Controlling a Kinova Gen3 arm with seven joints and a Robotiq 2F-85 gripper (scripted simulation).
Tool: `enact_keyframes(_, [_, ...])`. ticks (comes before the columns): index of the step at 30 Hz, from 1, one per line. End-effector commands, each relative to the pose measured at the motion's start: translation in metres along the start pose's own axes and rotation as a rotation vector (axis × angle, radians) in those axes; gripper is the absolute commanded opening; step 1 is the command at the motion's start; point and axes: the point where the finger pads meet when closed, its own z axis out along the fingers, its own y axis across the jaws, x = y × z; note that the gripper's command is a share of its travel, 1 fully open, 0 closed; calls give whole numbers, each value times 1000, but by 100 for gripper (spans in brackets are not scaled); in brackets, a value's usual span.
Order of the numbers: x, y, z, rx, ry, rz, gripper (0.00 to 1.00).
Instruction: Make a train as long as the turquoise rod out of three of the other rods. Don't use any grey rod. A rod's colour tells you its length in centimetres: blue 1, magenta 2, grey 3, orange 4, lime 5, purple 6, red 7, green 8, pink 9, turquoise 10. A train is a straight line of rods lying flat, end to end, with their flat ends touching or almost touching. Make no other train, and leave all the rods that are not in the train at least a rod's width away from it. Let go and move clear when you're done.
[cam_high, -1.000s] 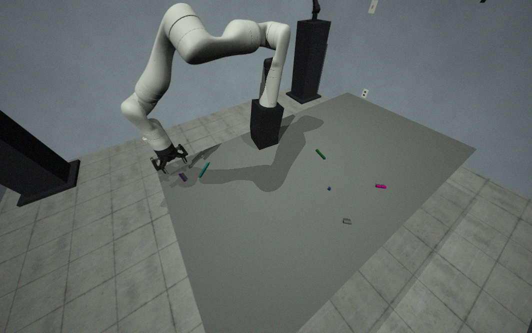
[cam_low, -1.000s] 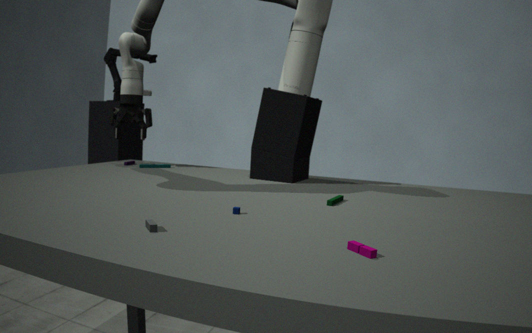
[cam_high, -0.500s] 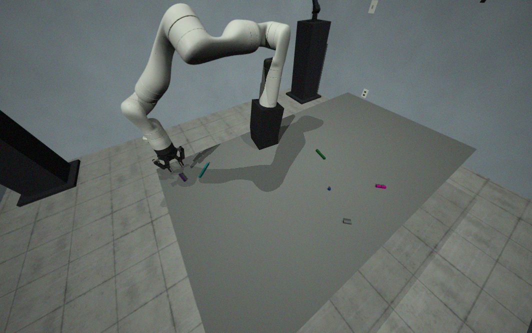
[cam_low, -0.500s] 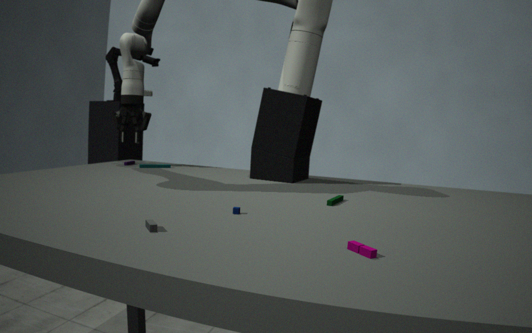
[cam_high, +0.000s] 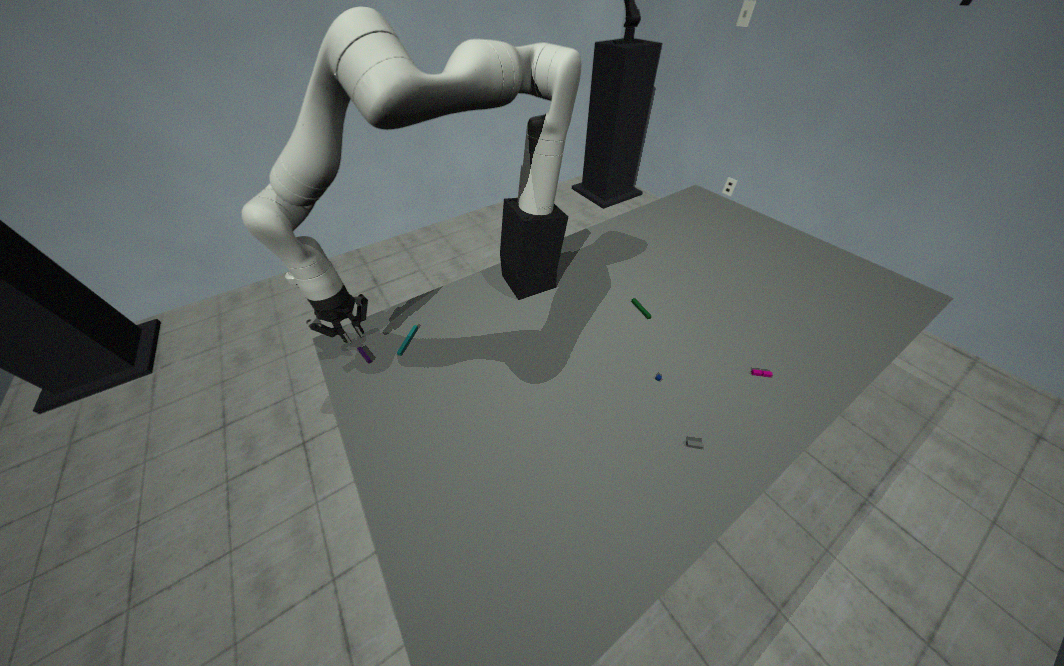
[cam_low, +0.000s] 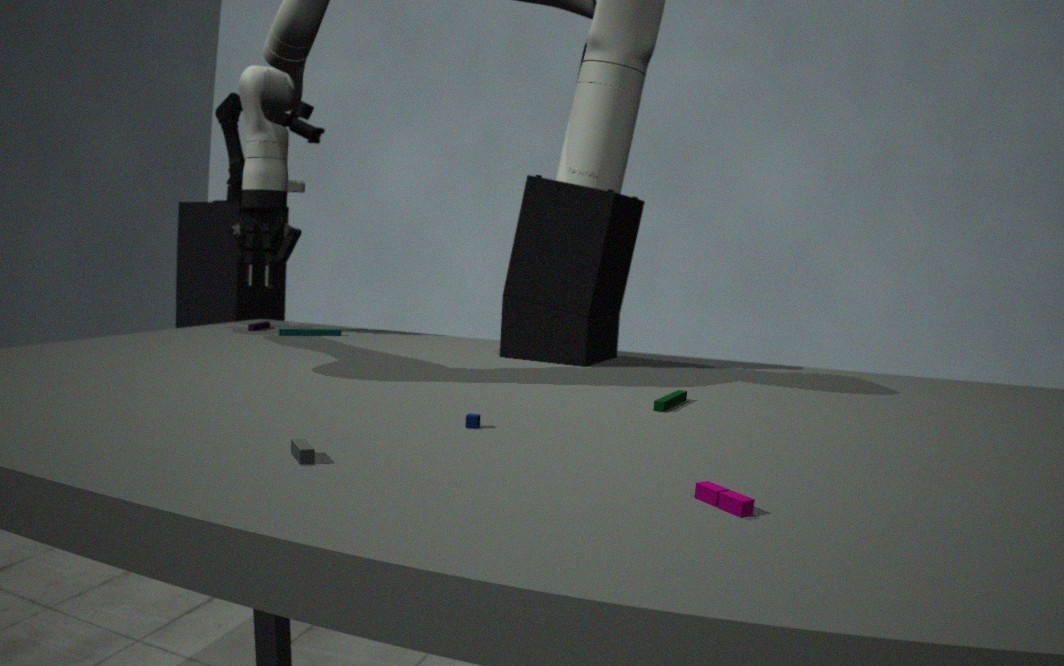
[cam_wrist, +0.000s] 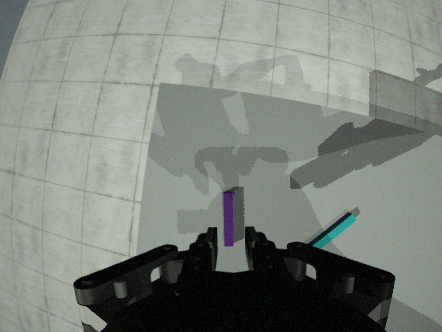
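The claw (cam_low: 259, 274) is hanging above the far corner of the tabletop (cam_low: 549, 471) with its fingers drawn narrow and nothing gripped between them, while the purple rod (cam_wrist: 228, 218) is lying flat on the surface below, near the turquoise rod (cam_high: 407, 340).

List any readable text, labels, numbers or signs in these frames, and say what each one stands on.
None readable: the rods carry no print.
The arm's lowest segment shows a faint mark just above the black base in the exterior view, too small and blurred to read.
The pincer, partly closed above the purple rod, shows no lettering.
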Motion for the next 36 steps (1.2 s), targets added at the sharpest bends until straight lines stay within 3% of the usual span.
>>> enact_keyframes(1, [0,-1,-1,2,0,0,24])
enact_keyframes(21, [0,-1,1,2,0,0,24])
enact_keyframes(36, [0,-1,19,2,0,0,24])
